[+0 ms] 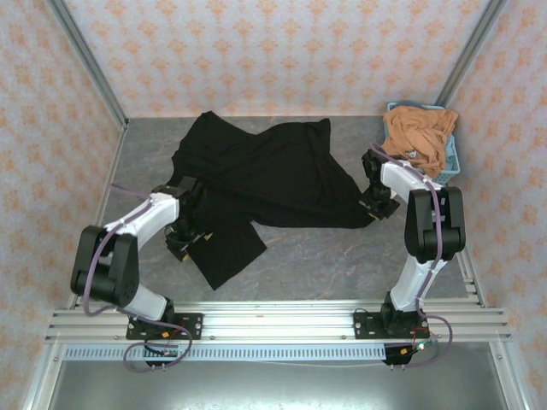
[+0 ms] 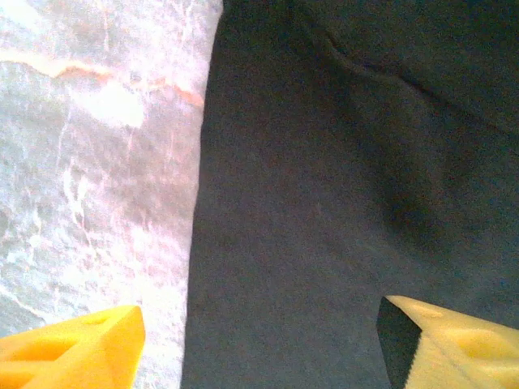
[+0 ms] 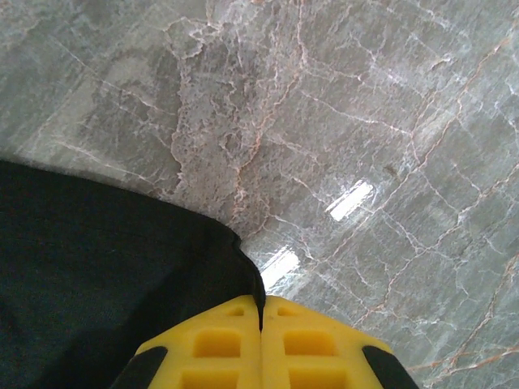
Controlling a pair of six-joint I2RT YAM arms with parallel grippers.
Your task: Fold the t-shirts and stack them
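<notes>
A robot test cell in a lab: aluminium posts (image 1: 85, 60) frame peach-patterned wall panels (image 1: 282, 51) from 9 round to 3 o'clock. The marble-look table (image 1: 325, 256) has the left arm (image 1: 111, 256) and right arm (image 1: 432, 226) bolted to slotted rails (image 1: 273, 325) at 6 o'clock.

Two shirts, neither folded.
The black shirt (image 1: 265, 175) lies spread and rumpled on the table (image 1: 342, 256), a flap trailing near-left; the tan shirt (image 1: 417, 137) sits bunched in the basket (image 1: 453, 162), far right.
</notes>
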